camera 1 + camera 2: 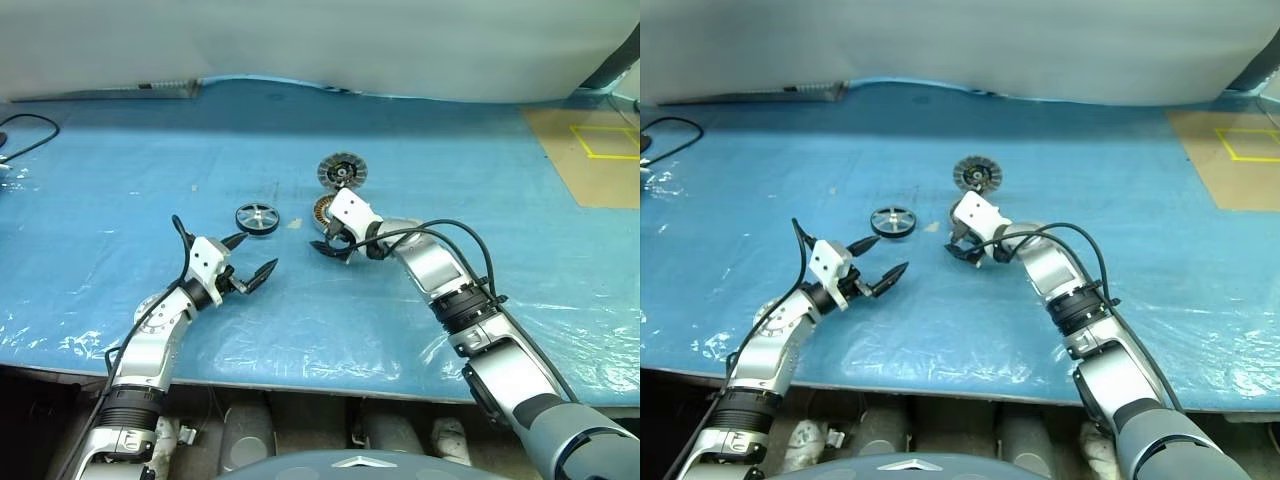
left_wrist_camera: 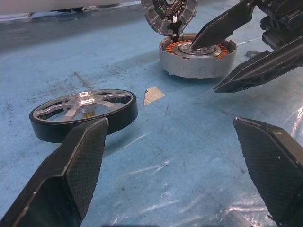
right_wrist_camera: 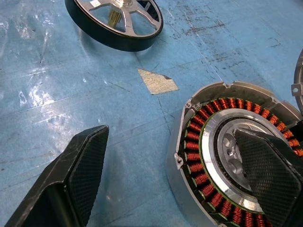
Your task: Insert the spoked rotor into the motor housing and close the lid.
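- Right tool (image 1: 334, 246), fingers spread and gripping nothing, hangs over the motor housing (image 3: 236, 156), one finger above the copper windings: lowering further could scrape them or shove the housing.
- Left tool (image 1: 247, 269) is spread and empty; closing off-centre could skid the spoked rotor (image 1: 257, 217) across the desk (image 1: 120, 180).
- The lid (image 1: 343, 171) stands hinged open behind the housing.
- Right arm reaches in, tool angled down; left arm holds its tool level.

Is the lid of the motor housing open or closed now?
Open: the lid stands tipped up behind the motor housing, whose copper windings lie uncovered.
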You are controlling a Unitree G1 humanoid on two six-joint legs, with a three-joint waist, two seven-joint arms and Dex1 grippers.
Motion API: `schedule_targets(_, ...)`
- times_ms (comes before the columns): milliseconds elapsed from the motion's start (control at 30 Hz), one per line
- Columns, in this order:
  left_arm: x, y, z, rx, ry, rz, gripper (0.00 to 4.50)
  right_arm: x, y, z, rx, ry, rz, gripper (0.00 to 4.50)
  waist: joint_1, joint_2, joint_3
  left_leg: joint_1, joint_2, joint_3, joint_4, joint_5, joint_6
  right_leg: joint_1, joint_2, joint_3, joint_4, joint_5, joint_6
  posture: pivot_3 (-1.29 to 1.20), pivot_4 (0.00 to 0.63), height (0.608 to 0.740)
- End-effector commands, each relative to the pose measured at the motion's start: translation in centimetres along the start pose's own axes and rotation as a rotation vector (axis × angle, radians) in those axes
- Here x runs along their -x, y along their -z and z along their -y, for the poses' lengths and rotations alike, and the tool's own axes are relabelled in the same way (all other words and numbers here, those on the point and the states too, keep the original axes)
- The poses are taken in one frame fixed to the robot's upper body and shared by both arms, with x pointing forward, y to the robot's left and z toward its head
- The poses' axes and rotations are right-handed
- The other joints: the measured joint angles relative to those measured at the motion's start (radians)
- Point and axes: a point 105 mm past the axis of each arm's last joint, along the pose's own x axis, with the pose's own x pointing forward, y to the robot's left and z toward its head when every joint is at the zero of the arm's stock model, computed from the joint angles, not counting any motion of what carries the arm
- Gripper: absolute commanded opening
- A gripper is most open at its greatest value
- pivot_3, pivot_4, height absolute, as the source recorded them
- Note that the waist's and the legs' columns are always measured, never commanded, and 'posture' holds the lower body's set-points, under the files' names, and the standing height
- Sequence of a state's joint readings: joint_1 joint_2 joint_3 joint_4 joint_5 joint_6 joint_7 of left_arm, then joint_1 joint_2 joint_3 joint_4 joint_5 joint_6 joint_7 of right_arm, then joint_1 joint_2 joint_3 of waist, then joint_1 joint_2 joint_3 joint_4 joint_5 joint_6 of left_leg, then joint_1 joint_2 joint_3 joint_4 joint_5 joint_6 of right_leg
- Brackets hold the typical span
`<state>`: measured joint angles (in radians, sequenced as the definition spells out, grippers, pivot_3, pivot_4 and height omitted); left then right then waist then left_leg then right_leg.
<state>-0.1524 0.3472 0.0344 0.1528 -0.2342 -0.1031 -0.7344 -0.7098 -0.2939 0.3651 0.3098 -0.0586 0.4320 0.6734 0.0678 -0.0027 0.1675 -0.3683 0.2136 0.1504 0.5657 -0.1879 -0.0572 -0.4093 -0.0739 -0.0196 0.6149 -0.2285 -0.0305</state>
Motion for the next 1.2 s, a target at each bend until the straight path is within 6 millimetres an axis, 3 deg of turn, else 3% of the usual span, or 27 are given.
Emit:
schedule_targets(33,0.2,-0.5,-0.3,-0.02,-0.01,0.027,4.5,0.2,-1.3,0.5,0.007,0.01,0.042,4.48,0.0,0.0,0.0,0.0,0.0,0.0,0.0,0.0,0.0,0.0,0.0,0.0,0.0,0.0,0.0,0.0,0.15,0.74)
schedule_targets(333,0.1,-0.2,-0.4,-0.018,-0.008,0.023,4.5,0.7,-1.8,1.1,-0.013,0.036,0.084,4.48,0.0,0.0,0.0,0.0,0.0,0.0,0.0,0.0,0.0,0.0,0.0,0.0,0.0,0.0,0.0,0.0,0.15,0.74)
schedule_targets(533,0.0,-0.2,-0.3,-0.017,-0.004,0.023,4.5,0.4,-0.5,1.0,-0.016,0.044,0.034,4.48,0.0,0.0,0.0,0.0,0.0,0.0,0.0,0.0,0.0,0.0,0.0,0.0,0.0,0.0,0.0,0.0,0.15,0.74)
schedule_targets(833,0.0,-0.3,-0.3,-0.02,-0.007,0.024,4.5,-0.7,1.5,-0.7,0.034,-0.024,-0.116,4.48,-0.002,0.0,0.0,0.002,0.0,0.0,0.0,0.0,0.0,0.001,0.0,0.0,0.001,0.0,0.0,0.0,0.15,0.74)
schedule_targets(933,0.2,-0.3,-0.3,-0.02,-0.011,0.022,4.5,-0.9,1.2,-1.5,0.032,-0.058,-0.126,3.85,-0.002,0.0,0.0,0.003,0.0,0.0,0.0,0.0,0.0,0.001,0.0,0.0,0.001,0.0,0.0,0.0,0.15,0.74)
schedule_targets(1133,0.2,-0.4,-0.3,-0.019,-0.018,0.023,4.5,-0.6,0.2,-3.5,0.032,-0.124,-0.11,1.88,-0.005,0.0,0.0,0.003,0.0,0.0,-0.001,0.0,0.0,0.001,0.0,0.0,0.001,0.0,0.0,0.0,0.15,0.74)
schedule_targets(1200,0.2,-0.4,-0.2,-0.018,-0.018,0.023,4.5,-0.3,0.1,-4.5,0.015,-0.143,-0.111,1.77,-0.004,0.0,0.0,0.003,0.001,0.0,-0.001,0.0,0.0,0.001,0.0,0.0,0.001,0.0,0.0,0.0,0.15,0.74)
